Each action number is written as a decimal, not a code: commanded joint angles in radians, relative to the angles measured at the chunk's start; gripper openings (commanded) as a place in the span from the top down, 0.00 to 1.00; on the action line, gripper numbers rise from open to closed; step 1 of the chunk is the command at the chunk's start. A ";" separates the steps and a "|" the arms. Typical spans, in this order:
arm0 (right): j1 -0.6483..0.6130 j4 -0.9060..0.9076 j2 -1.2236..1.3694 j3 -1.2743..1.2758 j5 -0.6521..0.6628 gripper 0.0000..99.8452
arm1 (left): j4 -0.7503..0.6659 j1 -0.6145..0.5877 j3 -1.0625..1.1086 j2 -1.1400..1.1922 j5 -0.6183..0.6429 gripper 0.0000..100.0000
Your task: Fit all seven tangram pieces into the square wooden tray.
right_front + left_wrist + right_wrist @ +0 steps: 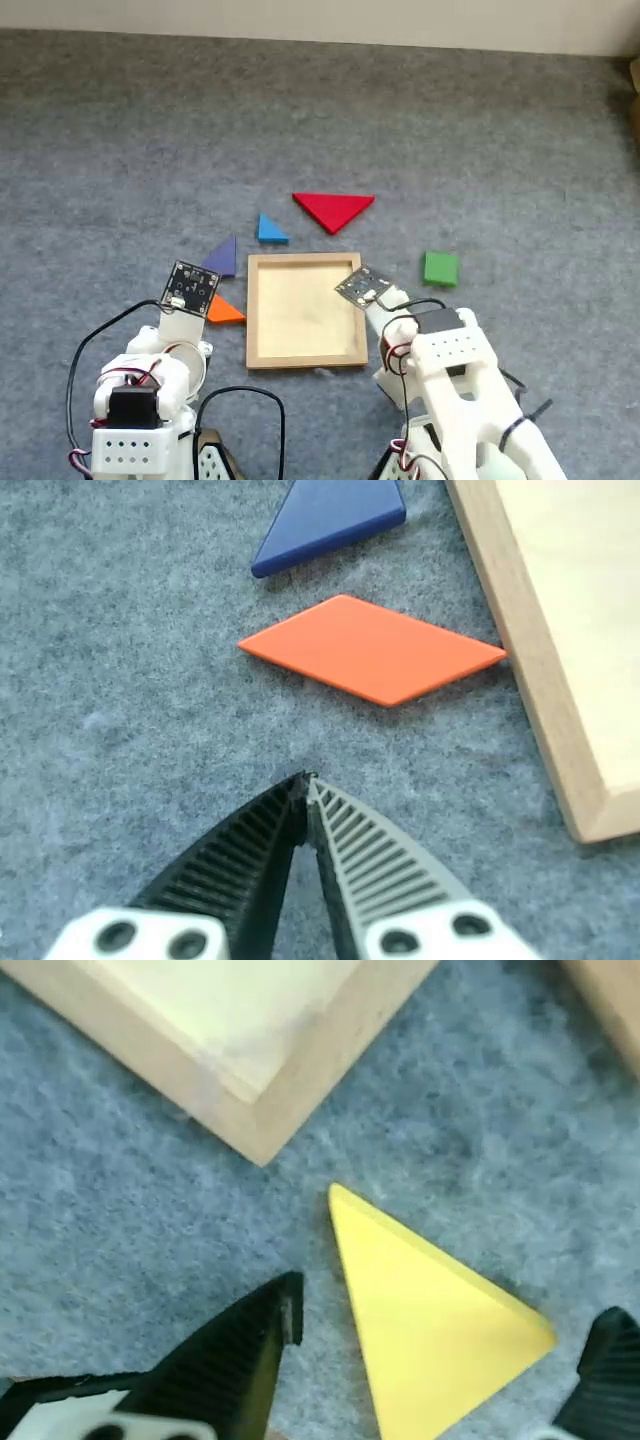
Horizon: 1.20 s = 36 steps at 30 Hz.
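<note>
Wooden tray (pixel 304 260) lies between both arms. Red triangle (pixel 334 208), blue triangle (pixel 270 229) and green square (pixel 440 268) lie outside it. Left gripper (pixel 305 782) is clenched near orange parallelogram (pixel 375 650), which lies beside the tray. Right gripper (pixel 450 1310) is spread wide around yellow triangle (pixel 430 1300).

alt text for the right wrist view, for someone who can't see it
A yellow triangle lies flat on the grey mat, with the open right gripper straddling it, one dark finger on each side. Beyond the triangle is a corner of the wooden tray, apart from it.
</note>
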 commanded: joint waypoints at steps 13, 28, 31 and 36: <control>0.174 -0.137 0.136 -0.074 0.084 0.75 | 0.005 0.018 0.019 -0.019 0.008 0.99; 0.202 0.101 0.016 -0.325 0.078 0.75 | 0.005 0.018 0.019 -0.019 0.008 0.99; 0.202 0.145 0.016 -0.328 0.018 0.74 | 0.005 0.018 0.019 -0.019 0.008 0.99; 0.202 0.183 0.012 -0.326 -0.118 0.62 | 0.005 0.018 0.019 -0.019 0.008 0.99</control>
